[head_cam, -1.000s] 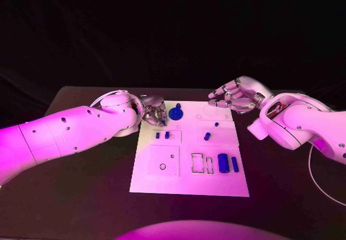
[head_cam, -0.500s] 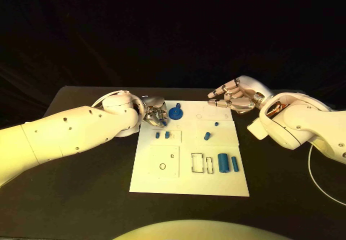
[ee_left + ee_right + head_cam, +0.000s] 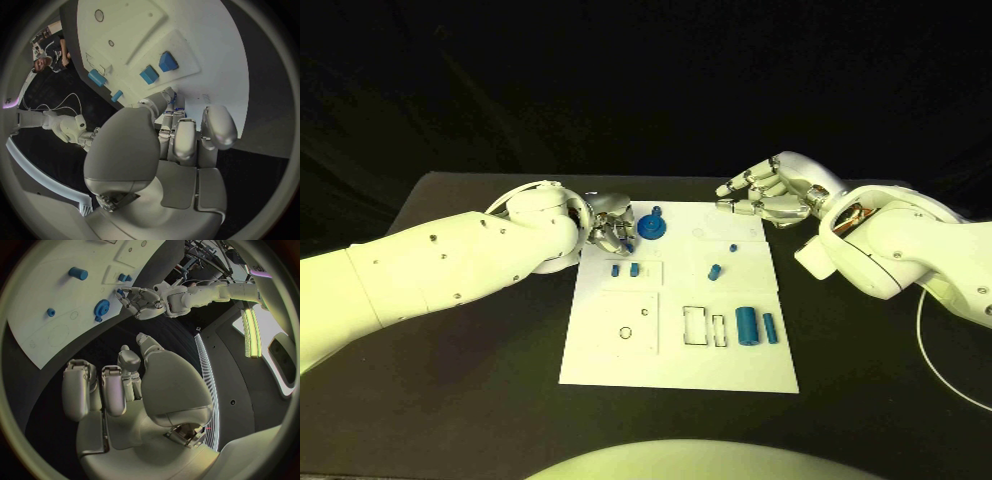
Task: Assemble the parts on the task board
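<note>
Head view: left robot hand (image 3: 606,232) curls at the board's (image 3: 678,360) ten o'clock (grasp unclear); right robot hand (image 3: 769,197), curled empty, hovers at one o'clock.

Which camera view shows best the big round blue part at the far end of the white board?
The head view: the round blue part lies unobstructed beside the left hand. The right wrist view shows it small and distorted. In the left wrist view I cannot pick it out.

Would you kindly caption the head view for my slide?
Left hand at the white task board's far-left edge beside a blue part; right hand hovers empty.
</note>
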`<move>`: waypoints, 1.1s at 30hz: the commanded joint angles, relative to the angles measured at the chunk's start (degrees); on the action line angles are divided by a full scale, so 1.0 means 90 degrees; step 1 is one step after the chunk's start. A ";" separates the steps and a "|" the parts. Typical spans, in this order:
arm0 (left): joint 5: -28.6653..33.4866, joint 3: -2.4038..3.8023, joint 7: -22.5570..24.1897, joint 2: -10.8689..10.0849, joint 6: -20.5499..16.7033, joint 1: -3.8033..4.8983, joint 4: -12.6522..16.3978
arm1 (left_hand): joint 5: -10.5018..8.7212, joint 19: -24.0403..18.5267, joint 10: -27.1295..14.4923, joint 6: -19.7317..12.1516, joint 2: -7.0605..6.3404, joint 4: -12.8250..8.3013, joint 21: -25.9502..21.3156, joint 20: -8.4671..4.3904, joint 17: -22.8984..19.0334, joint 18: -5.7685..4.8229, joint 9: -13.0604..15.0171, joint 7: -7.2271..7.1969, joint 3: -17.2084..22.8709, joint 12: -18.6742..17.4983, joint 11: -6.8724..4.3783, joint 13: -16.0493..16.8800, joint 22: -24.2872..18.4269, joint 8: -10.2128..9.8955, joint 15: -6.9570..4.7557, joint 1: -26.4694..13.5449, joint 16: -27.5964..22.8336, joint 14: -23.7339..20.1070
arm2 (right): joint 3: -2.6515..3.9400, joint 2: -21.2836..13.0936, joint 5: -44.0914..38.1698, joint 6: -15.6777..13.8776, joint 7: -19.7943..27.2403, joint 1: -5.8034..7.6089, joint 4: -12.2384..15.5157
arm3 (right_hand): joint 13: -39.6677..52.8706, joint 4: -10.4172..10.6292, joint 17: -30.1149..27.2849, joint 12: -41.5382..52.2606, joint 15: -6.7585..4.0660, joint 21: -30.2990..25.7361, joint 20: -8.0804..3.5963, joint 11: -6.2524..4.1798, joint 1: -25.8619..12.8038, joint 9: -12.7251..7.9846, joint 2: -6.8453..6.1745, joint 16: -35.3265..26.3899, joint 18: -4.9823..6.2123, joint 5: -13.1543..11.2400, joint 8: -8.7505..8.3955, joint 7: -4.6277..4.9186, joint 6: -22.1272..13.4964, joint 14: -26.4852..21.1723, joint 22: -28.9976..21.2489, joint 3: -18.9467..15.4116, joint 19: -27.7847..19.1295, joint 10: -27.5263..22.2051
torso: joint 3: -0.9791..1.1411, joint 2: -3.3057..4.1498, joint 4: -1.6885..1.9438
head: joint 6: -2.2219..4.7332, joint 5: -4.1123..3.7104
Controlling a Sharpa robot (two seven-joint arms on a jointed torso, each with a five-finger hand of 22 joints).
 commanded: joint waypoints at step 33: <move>0.0182 -0.0030 -0.0056 -0.0249 -0.0531 -0.0017 0.0037 | -0.0005 0.0083 -0.1003 -0.1341 -0.0215 -0.0166 -0.0155 0.0253 -0.0295 -0.0046 -0.0270 0.0276 0.0224 -0.0046 0.0285 -0.0094 -0.0045 -0.0097 0.0265 -0.0298 -0.0003 0.0027 | 0.0001 -0.0025 -0.1220 0.0607 -0.0592 -0.0003 -0.0362 | -0.3001 -0.0181 0.0126 -0.3705 0.0056 -0.0547 0.0041 0.0152 0.0479 -0.0010 -0.0097 -0.0670 0.0241 -0.0438 -0.0085 0.0112 -0.0150 0.0311 -0.0825 0.0576 -0.0363 -0.1794 | -0.0012 -0.0019 0.0000 | 0.0026 -0.0038</move>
